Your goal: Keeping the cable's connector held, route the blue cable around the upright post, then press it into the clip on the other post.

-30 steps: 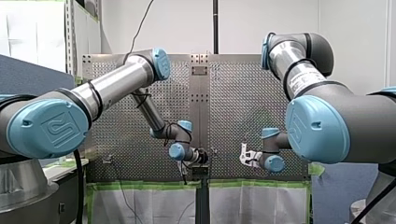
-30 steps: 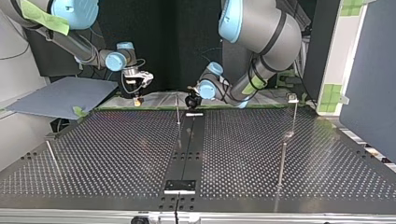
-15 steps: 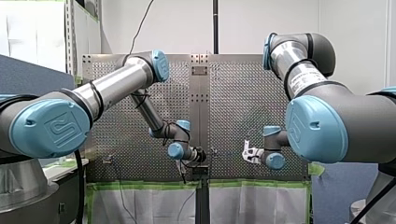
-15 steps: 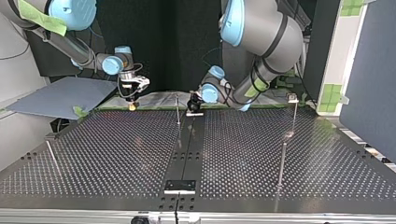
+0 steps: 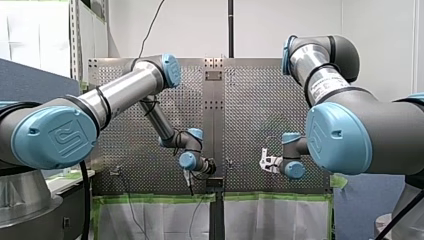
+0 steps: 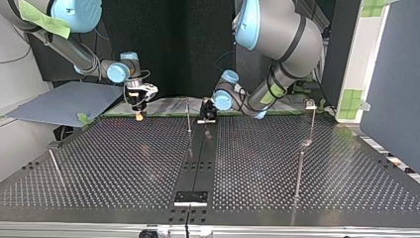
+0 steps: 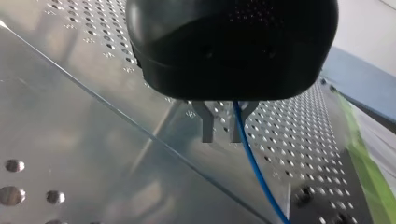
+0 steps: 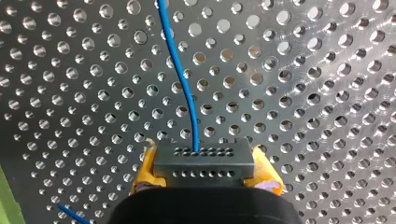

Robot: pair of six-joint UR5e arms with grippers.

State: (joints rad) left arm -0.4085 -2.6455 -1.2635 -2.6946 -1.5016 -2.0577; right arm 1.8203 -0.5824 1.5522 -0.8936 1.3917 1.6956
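My right gripper, yellow-padded, is clamped on the dark connector; the blue cable leads from it over the perforated bench. On my left gripper the metal fingers stand slightly apart, the cable running alongside one

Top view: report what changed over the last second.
My right pincer, holding the connector, dropped toward the table and shifted to the view's left. My left pincer edged to the view's right. The posts stayed put.
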